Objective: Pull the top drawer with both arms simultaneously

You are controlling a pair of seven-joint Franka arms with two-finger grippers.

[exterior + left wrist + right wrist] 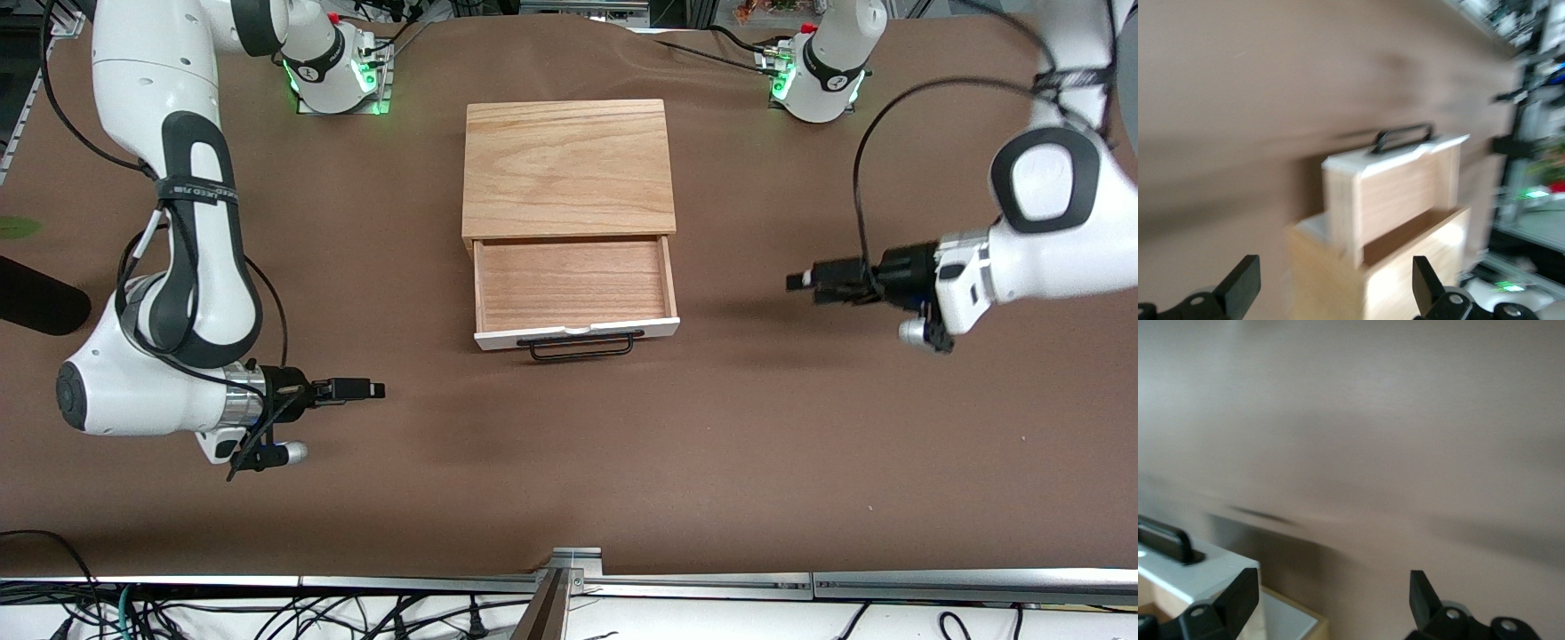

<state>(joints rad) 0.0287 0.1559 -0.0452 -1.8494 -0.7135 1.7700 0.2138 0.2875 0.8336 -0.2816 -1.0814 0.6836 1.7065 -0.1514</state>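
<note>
The top drawer [571, 284] stands pulled out of the light-wood cabinet [567, 169], and its tray is empty. Its white front panel [578, 332] bears the black bar handle [582, 347]. My right gripper [378, 389] is open and empty over the brown cloth toward the right arm's end of the table, apart from the drawer. My left gripper [791, 281] is open and empty over the cloth toward the left arm's end, also apart from it. The left wrist view shows the open drawer [1398, 193] and its handle [1405, 137]. The right wrist view shows the panel's corner [1185, 570] and the handle's end [1165, 540].
A brown cloth [569, 462] covers the table. Both arm bases [333, 76] [822, 80] stand farther from the front camera than the cabinet. A dark object [36, 307] lies at the table's right-arm end. A metal rail [569, 578] and cables run along the nearest edge.
</note>
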